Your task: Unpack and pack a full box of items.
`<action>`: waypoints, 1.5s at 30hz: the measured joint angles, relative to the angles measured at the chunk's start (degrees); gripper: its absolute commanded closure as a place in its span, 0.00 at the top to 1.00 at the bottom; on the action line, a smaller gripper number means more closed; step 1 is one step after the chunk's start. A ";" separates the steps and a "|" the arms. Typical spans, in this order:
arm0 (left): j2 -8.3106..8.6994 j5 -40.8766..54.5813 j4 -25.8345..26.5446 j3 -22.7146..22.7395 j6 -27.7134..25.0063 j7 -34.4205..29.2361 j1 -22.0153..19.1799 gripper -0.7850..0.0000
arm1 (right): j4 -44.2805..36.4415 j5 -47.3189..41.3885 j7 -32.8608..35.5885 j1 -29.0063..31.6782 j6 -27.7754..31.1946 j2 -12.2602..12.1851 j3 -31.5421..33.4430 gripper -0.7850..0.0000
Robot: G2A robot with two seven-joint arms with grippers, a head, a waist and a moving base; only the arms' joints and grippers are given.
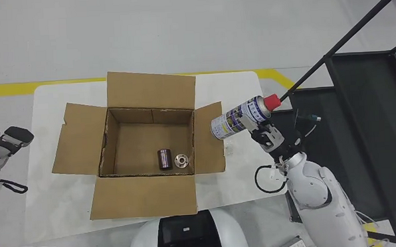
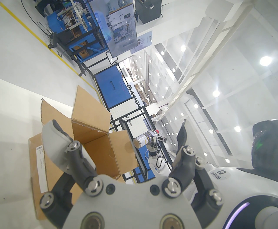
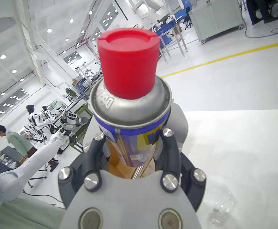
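Note:
An open cardboard box (image 1: 79,147) stands mid-table with all its flaps spread. On its floor lie a dark cylinder (image 1: 164,159) and a small round metal part (image 1: 182,160). My right gripper (image 1: 254,123) is shut on a spray can (image 1: 241,117) with a red cap (image 1: 271,102), held tilted in the air over the box's right flap. In the right wrist view the spray can (image 3: 130,121) sits between the fingers (image 3: 169,147). My left gripper (image 2: 118,135) is open with nothing in it, off the table's left edge (image 1: 9,140), facing the box (image 2: 97,143).
A black metal rack (image 1: 366,96) stands close to the right of the table. A clear plastic scrap (image 3: 219,206) lies on the white tabletop (image 1: 243,168) beside the box. A yellow line (image 1: 23,86) runs along the floor behind.

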State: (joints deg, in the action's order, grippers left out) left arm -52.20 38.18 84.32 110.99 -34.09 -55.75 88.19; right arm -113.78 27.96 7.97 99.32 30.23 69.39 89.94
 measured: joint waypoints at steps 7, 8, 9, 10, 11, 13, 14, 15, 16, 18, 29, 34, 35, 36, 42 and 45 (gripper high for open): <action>0.00 0.00 0.00 0.00 0.00 0.00 0.00 1.00 | -0.01 0.07 0.34 -0.15 -0.13 -0.01 -0.04 0.00; 0.00 0.00 0.00 0.00 0.00 0.00 0.00 1.00 | -0.01 0.07 0.34 -0.15 -0.12 -0.01 -0.04 0.00; 0.00 0.00 0.00 0.00 0.00 0.00 0.00 1.00 | -0.01 0.07 0.34 -0.15 -0.12 -0.01 -0.04 0.00; 0.00 0.00 0.00 0.00 0.00 0.00 0.00 1.00 | -0.01 0.07 0.34 -0.15 -0.12 -0.01 -0.04 0.00; 0.00 0.00 0.00 0.00 0.00 0.00 0.00 1.00 | -0.01 0.07 0.34 -0.15 -0.12 -0.01 -0.04 0.00; 0.00 0.00 0.00 0.00 0.00 0.00 0.00 1.00 | -0.01 0.07 0.34 -0.15 -0.12 -0.01 -0.04 0.00; 0.00 0.00 0.00 0.00 0.00 0.00 0.00 1.00 | -0.01 0.07 0.34 -0.15 -0.12 -0.01 -0.04 0.00; 0.00 0.00 0.00 0.00 0.00 0.00 0.00 1.00 | -0.01 0.07 0.35 -0.15 -0.12 -0.01 -0.04 0.00; 0.00 0.00 0.00 0.00 0.00 0.00 0.00 1.00 | -0.01 0.07 0.35 -0.15 -0.12 -0.01 -0.04 0.00; 0.00 0.00 0.00 0.00 0.00 0.00 0.00 1.00 | -0.02 -0.03 0.37 -0.17 -0.21 0.00 -0.11 0.00; 0.00 0.00 0.00 0.00 0.00 0.00 0.00 1.00 | 0.89 -3.11 18.12 -16.14 -13.05 0.46 -12.44 0.00; 0.00 0.00 0.00 0.00 0.00 0.00 0.00 1.00 | 4.24 0.12 25.28 -24.20 -18.77 1.03 -19.40 0.00; 0.00 0.00 0.00 0.00 0.00 0.00 0.00 1.00 | 4.70 0.69 26.26 -25.36 -19.66 1.15 -20.53 0.00; 0.00 0.00 0.00 0.00 0.00 0.00 0.00 1.00 | 5.11 1.22 27.05 -26.45 -20.54 1.28 -21.57 0.00; 0.00 0.00 0.00 0.00 0.00 0.00 0.00 1.00 | 7.46 6.28 34.49 -32.62 -25.42 1.90 -28.08 0.00; 0.00 0.00 0.00 0.00 0.00 0.00 0.00 1.00 | 9.09 8.55 36.53 -34.53 -28.07 2.24 -30.51 0.00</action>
State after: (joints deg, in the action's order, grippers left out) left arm -52.20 38.18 84.32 110.99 -34.09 -55.75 88.19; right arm -104.69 36.51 44.50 64.79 2.17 71.64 59.42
